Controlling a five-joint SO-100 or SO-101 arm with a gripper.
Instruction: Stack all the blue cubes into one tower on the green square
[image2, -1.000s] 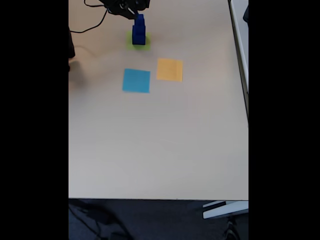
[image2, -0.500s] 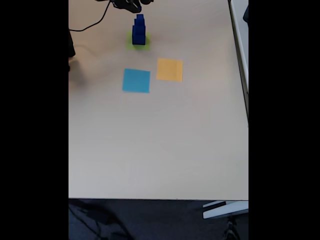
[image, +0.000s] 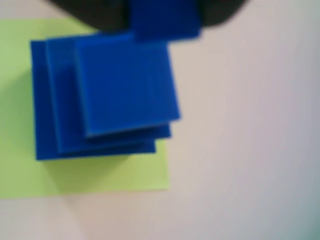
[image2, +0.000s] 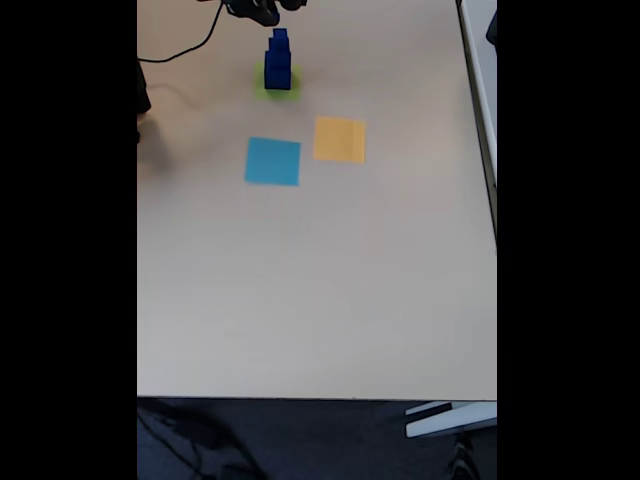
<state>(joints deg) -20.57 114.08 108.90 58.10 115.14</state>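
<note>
the pincer (image2: 262, 10) is just over the tower (image2: 277, 62) on the green square (image2: 290, 84), nearly closed on a blue block, so the stacking isn't finished.

Pale beige surface (image2: 320, 290) fills most of the fixed view, with a flat light-blue square (image2: 273, 161) lying on it and a flat orange-yellow square (image2: 340, 139) just beside it to the right, slightly higher in frame, the two close but not touching. A black cable (image2: 185, 50) curves across the top-left corner of the surface, and a dark object (image2: 143, 95) sits at the left edge, too cut off to identify. Below the near edge, dark floor (image2: 300, 440) shows, with a light-coloured bar (image2: 450, 418) at lower right.
</note>
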